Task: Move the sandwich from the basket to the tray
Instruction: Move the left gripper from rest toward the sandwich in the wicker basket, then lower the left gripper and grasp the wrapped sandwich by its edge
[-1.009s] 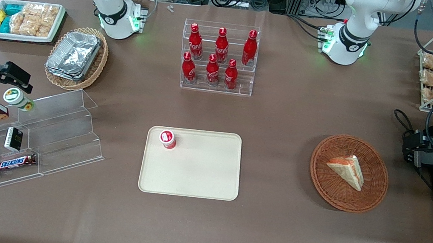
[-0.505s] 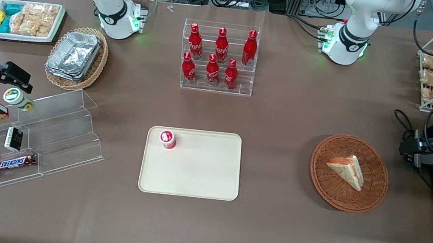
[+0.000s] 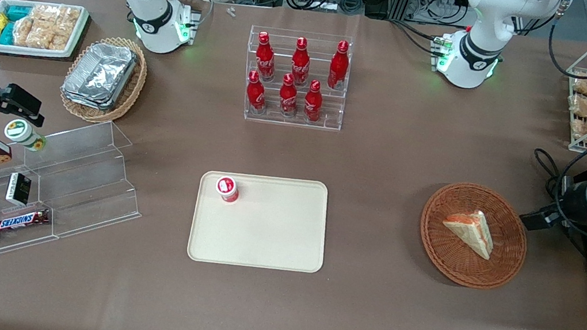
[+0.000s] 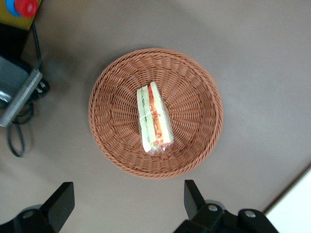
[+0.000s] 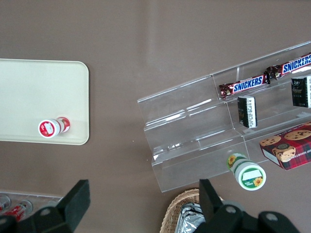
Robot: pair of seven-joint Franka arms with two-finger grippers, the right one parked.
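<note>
Gripper (image 4: pixel 127 206) is held above the table with its fingers (image 4: pixel 59 204) spread wide apart and nothing grasped; it is positioned above the basket (image 3: pixel 473 235). A sandwich (image 3: pixel 470 231) is seen lying in the basket's middle, untouched. The tray (image 3: pixel 260 221) is located well apart, carrying one small red-capped bottle (image 3: pixel 227 189).

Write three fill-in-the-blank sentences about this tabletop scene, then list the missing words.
1. The sandwich lies in the round ____.
2. On the tray stands one small ____-lidded cup.
3. The gripper hovers above the basket with its fingers ____.
4. The clear rack holds ____ red bottles.

Missing: basket; red; open; six
</note>
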